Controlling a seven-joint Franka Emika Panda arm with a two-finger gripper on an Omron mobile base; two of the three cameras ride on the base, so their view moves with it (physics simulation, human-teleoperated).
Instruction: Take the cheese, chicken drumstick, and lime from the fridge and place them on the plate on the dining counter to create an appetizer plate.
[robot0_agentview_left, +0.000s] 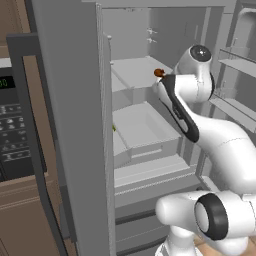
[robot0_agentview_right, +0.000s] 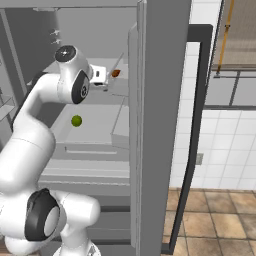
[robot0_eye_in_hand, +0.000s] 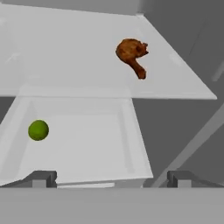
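The fridge (robot0_agentview_left: 135, 70) stands open and my arm reaches into it. A reddish-brown chicken drumstick (robot0_eye_in_hand: 131, 54) lies on the upper shelf, also seen at the shelf's edge (robot0_agentview_left: 159, 73) (robot0_agentview_right: 115, 73). The lime (robot0_eye_in_hand: 38, 130) (robot0_agentview_right: 76, 120) rests in the open drawer below the shelf. My gripper (robot0_eye_in_hand: 111, 179) (robot0_agentview_right: 107, 80) is open and empty. It hovers in front of the shelf, short of the drumstick and above the drawer. The cheese, the plate and the dining counter are out of view.
The open fridge door (robot0_agentview_left: 75, 125) stands close on the left, with a black microwave (robot0_agentview_left: 15, 125) beyond it. Door bins (robot0_agentview_left: 235, 65) line the right side. The other door (robot0_agentview_right: 160, 100) stands beside a white tiled wall (robot0_agentview_right: 225, 150).
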